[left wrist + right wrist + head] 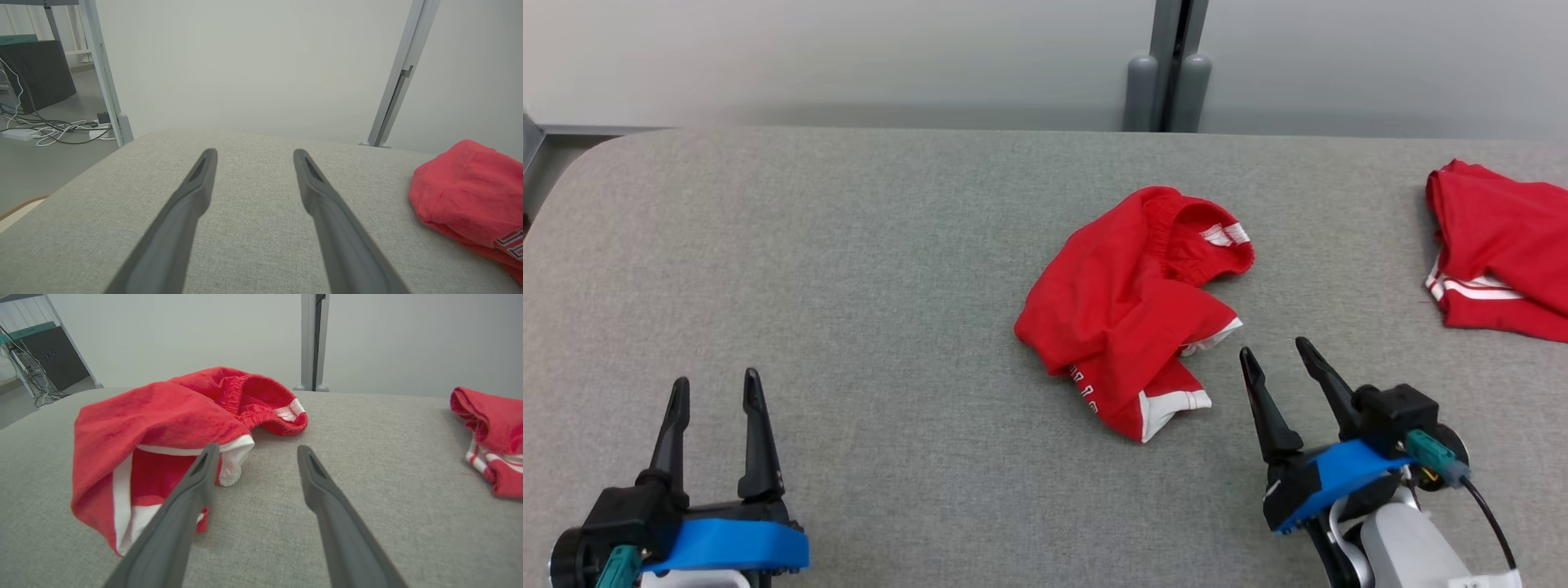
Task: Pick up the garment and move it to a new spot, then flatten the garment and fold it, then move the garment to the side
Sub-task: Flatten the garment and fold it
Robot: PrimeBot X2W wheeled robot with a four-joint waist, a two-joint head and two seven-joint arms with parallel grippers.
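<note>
Head view showed the red garment crumpled mid-frame on the grey table, left gripper lower left, right gripper lower right, both with fingers spread, empty.

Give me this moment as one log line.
stage: pre-pickup | red garment: crumpled, central | left end effector: open, empty | right end effector: open, empty, near garment

Left gripper: stood at 7 o'clock in the head view, fingers parted wide, empty, pointing to 12. Right gripper: stood at 5 o'clock, likewise parted, tilted toward 11.
</note>
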